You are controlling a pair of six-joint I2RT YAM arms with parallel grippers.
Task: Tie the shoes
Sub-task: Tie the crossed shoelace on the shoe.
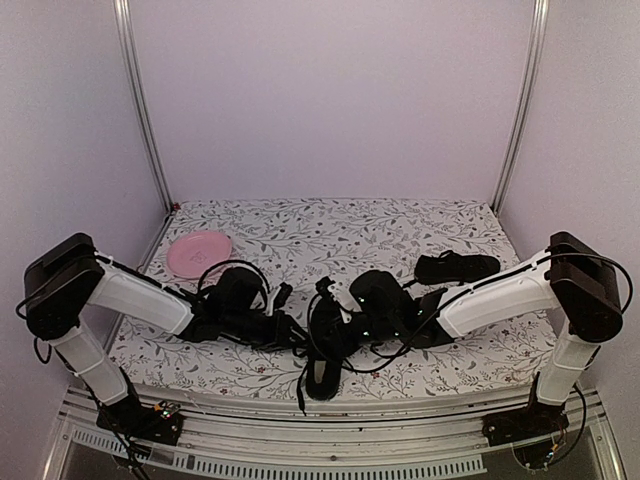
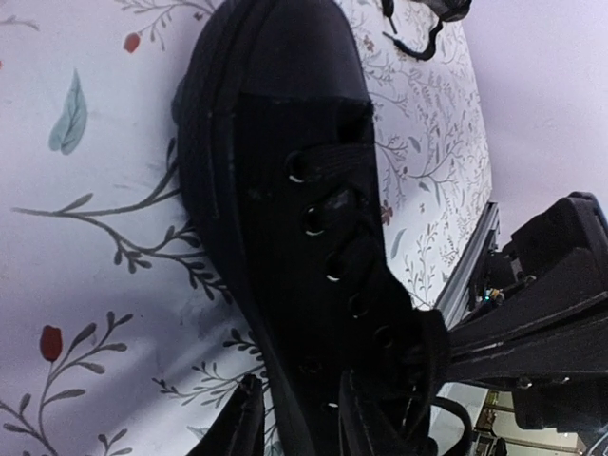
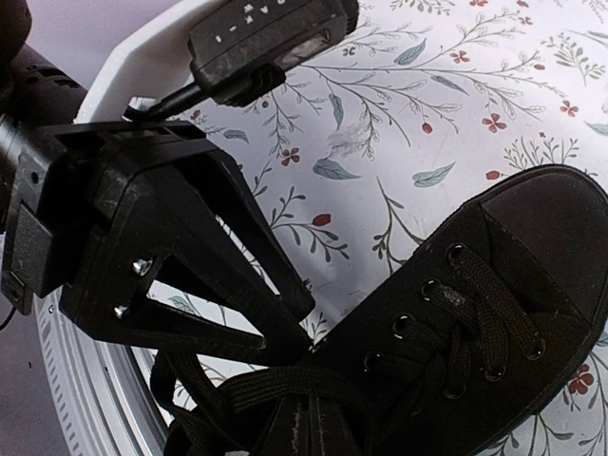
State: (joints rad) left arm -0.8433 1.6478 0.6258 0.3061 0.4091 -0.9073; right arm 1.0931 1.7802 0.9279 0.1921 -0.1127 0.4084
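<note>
One black shoe (image 1: pixel 325 350) lies between both grippers, its toe toward the back. It fills the left wrist view as the shoe (image 2: pixel 285 209), eyelets and laces up. My left gripper (image 2: pixel 302 426) straddles that shoe's side wall near the collar, fingers apart, with a sliver of cloth showing beside one finger. From the right wrist, the left gripper (image 3: pixel 290 323) points at the shoe (image 3: pixel 475 313). My right gripper (image 3: pixel 328 408) is shut at the shoe's opening, a flat black lace (image 3: pixel 275 385) drawn across its tips. The other shoe (image 1: pixel 455 267) lies at the back right.
A pink plate (image 1: pixel 198 250) sits at the back left of the flowered cloth (image 1: pixel 300 225). Loose lace ends trail over the table's near edge (image 1: pixel 300 395). Metal frame posts stand at both back corners.
</note>
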